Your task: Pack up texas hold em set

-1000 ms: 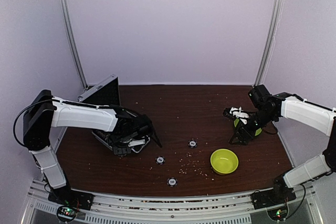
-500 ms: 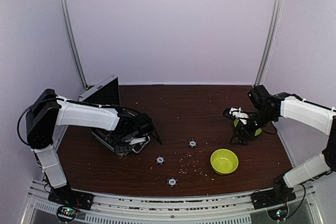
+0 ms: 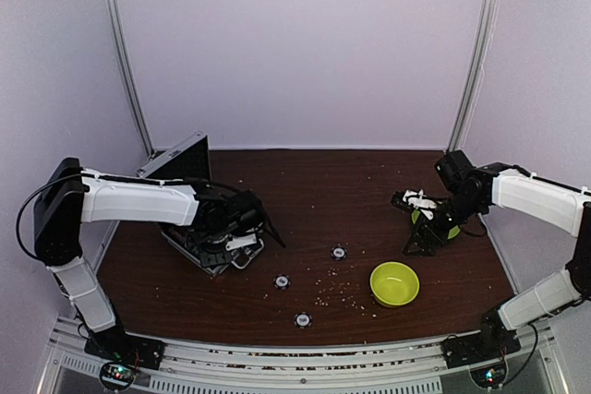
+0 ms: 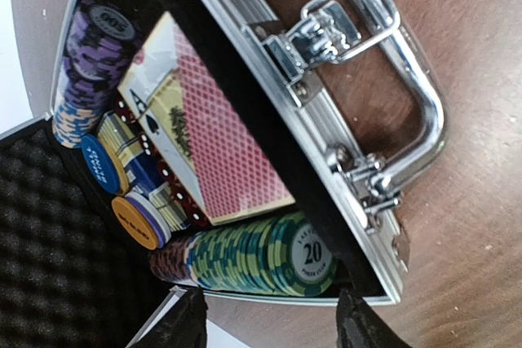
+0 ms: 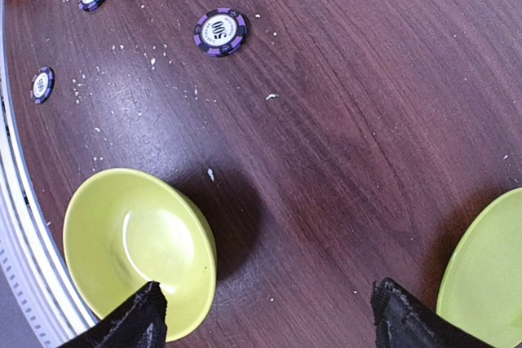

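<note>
i'm seeing loose chips (image 3: 303,319) lying nearest me; beyond, left gripper (image 4: 273,323) is hovering spread over the open case (image 3: 175,161) sitting left, long axis slanting near-left to far-right, handle (image 4: 408,103) facing the chips; right gripper (image 5: 265,315) is hanging spread wide

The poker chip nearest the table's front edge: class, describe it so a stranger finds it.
On the brown table, find the green bowl. Three loose chips lie to its left; this chip sits nearest the front rail, in front of the other two.
</note>
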